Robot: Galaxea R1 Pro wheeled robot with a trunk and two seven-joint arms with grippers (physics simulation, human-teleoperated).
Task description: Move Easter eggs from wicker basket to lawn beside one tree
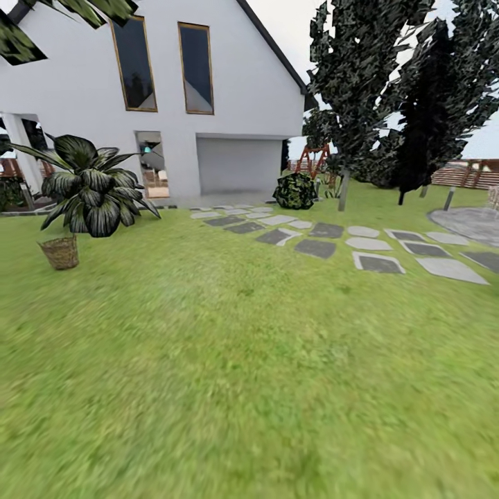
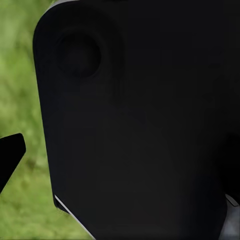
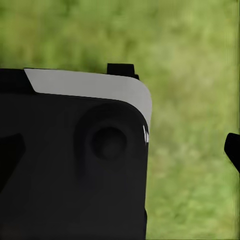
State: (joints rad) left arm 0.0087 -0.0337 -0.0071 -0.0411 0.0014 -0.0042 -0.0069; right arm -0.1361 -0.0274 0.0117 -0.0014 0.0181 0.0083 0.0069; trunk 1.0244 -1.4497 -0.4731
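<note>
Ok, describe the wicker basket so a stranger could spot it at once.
Start at the white house, then drop to the big dark-leaved plant at its left corner. On the lawn just in front of it stands the wicker basket, small, brown and open-weave, unlike the leafy greenery behind it.

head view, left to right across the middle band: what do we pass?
wicker basket → broad-leaved dark plant → garage recess of the white house → round dark bush → narrow black-leaved tree. The stepping stones run in front, from the garage toward the right edge.
</note>
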